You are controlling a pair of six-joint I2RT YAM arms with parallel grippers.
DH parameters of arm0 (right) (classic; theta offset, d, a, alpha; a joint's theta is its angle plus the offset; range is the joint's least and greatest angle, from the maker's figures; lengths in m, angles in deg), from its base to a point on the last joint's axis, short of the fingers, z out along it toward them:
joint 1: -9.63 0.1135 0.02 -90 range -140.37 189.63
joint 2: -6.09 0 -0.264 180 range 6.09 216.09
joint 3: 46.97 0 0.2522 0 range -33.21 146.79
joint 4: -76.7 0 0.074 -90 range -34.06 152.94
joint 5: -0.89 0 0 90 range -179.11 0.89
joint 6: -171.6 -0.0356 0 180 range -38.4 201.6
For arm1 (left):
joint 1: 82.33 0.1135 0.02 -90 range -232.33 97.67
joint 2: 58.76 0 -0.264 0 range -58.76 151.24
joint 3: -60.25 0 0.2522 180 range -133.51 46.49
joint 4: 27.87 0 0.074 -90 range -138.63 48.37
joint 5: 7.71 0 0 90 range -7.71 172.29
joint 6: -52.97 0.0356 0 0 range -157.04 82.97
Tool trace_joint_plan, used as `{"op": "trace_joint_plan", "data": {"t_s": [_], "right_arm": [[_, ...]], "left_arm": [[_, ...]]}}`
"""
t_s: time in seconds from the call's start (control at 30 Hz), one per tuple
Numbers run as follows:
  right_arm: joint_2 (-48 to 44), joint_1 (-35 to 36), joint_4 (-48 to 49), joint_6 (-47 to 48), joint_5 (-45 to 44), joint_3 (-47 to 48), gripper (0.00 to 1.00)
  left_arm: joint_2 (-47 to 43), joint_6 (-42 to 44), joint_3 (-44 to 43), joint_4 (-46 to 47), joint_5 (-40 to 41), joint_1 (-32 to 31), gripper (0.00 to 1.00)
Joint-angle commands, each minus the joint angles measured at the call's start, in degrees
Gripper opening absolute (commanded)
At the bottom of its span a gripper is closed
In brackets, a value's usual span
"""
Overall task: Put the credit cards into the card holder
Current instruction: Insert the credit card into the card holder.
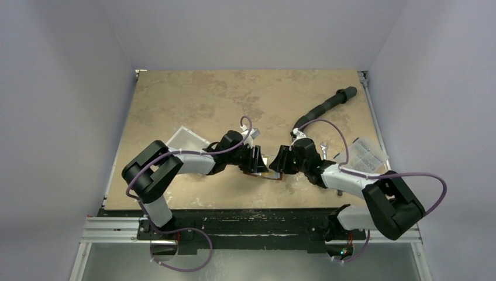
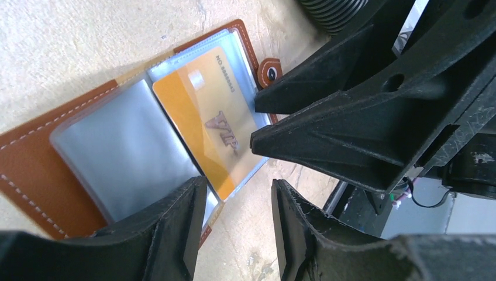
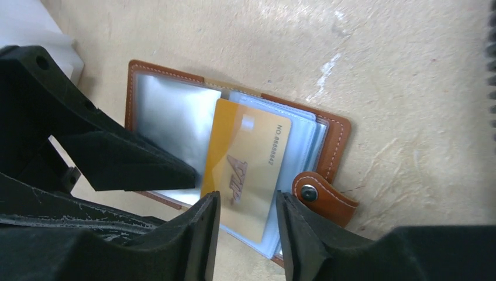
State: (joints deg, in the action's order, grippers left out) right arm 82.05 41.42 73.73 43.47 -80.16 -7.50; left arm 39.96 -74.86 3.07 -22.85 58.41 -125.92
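Observation:
The brown leather card holder (image 2: 35, 175) lies open on the table, grey pockets up, snap tab (image 3: 324, 196) at one end. A gold card marked VIP (image 2: 205, 111) lies slanted over its clear sleeves; I cannot tell whether it sits inside a sleeve. It also shows in the right wrist view (image 3: 245, 158). My left gripper (image 2: 237, 228) is open, one finger over the left sleeve's edge. My right gripper (image 3: 247, 234) is open, its fingers straddling the card's near end. In the top view both grippers (image 1: 257, 159) (image 1: 279, 161) meet over the card holder (image 1: 270, 175). No other card shows.
A clear-and-white plastic box (image 1: 186, 139) sits behind the left arm. A clear printed packet (image 1: 368, 153) lies at the right. A black ribbed hose (image 1: 327, 105) lies at the back right. A small metal tool (image 1: 323, 147) lies near the right arm.

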Motion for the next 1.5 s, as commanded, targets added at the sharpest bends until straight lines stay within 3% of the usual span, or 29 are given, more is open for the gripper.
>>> {"op": "trace_joint_plan", "data": {"t_s": [0.0, 0.17, 0.4, 0.77, 0.83, 0.9, 1.1, 1.47], "right_arm": [[-3.1, -0.3, -3.5, -3.4, -6.5, -1.2, 0.52], [-4.1, -0.5, -5.7, -3.9, -8.6, -0.7, 0.57], [-6.9, -0.5, -10.7, -1.1, -11.4, 1.8, 0.66], [-5.5, -0.7, -11.3, -0.8, -11.2, 2.2, 0.69], [-3.5, -0.8, -7.5, -1.7, -9.5, 1.0, 0.65], [-2.1, -0.8, -4.8, -2.1, -9.1, 0.1, 0.53], [-2.4, -0.8, -0.6, 0.0, -5.4, -1.0, 0.32], [-1.8, -0.7, 2.4, 2.4, -2.6, -1.4, 0.2]], "left_arm": [[1.1, -1.6, 0.8, 7.3, -2.5, -0.5, 0.49], [2.2, -2.8, 0.9, 9.3, -2.1, -1.1, 0.48], [1.5, -2.3, -0.3, 3.2, 4.3, -1.4, 0.47], [2.7, -1.5, -1.3, -0.4, 5.5, -1.3, 0.44], [2.5, -1.5, -1.5, -0.3, 5.2, -1.2, 0.44], [2.6, -2.1, -1.9, 0.9, 3.9, -1.2, 0.43], [4.0, -5.2, -3.3, 5.0, 0.7, -1.2, 0.33], [6.7, -3.8, -7.7, 1.7, 3.0, -1.6, 0.33]]}}
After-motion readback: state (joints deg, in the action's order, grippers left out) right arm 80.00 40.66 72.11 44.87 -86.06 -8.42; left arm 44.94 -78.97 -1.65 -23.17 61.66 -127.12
